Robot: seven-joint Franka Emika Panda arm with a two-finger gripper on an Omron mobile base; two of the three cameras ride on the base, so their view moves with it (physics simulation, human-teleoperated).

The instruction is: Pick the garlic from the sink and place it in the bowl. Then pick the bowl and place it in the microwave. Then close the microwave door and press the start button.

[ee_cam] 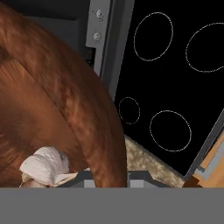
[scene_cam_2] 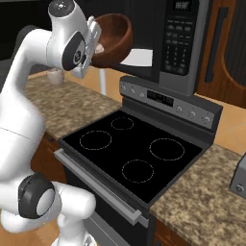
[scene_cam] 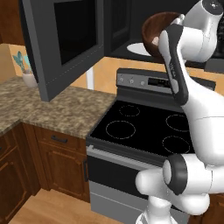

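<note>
My gripper (scene_cam_2: 96,44) is shut on the rim of the dark reddish-brown wooden bowl (scene_cam_2: 114,38), holding it high and tilted above the back of the stove. The pale garlic (ee_cam: 43,165) lies inside the bowl (ee_cam: 61,100), next to the fingers; it also peeks out as a pinkish garlic (scene_cam_2: 99,48) lump at the rim. The bowl (scene_cam: 154,30) hangs just in front of the open microwave (scene_cam_2: 182,43), near its white turntable plate (scene_cam_2: 139,58). The microwave door (scene_cam: 65,43) stands swung open to the left. The sink is out of view.
Below the bowl lies the black-topped stove (scene_cam: 144,127) with its grey control panel (scene_cam_2: 168,102). Speckled stone counter (scene_cam: 48,109) runs to the left, with a small potted plant (scene_cam: 26,70) at the back. Wooden cabinets (scene_cam: 57,162) stand under the counter.
</note>
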